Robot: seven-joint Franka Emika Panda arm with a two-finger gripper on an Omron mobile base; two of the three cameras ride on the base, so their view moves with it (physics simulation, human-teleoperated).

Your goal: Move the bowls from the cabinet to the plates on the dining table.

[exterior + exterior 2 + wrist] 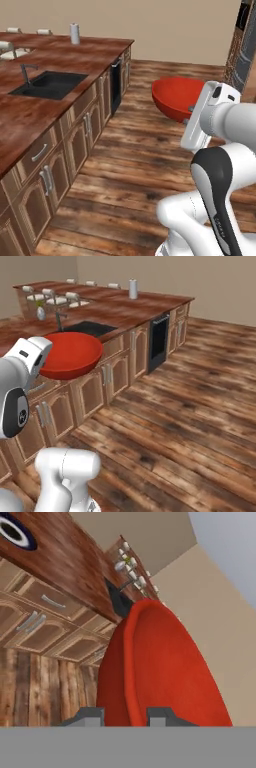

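Note:
My gripper is shut on the rim of the glossy red bowl, with a dark fingertip on each side of it. The bowl is carried tilted in the air over the wooden floor, in front of the white hand, and shows in the left base view and the right base view. The dining table with its reddish-brown top runs along the left. On that top lies the black-navy ringed plate with a black centre. The cream bowl, the blue plate and the wall cabinet are out of view.
A black sink with a faucet is set into the top. A white cylinder stands near the far edge. A black appliance front sits in the table's side. A dark tall unit stands at the right, across the wooden floor.

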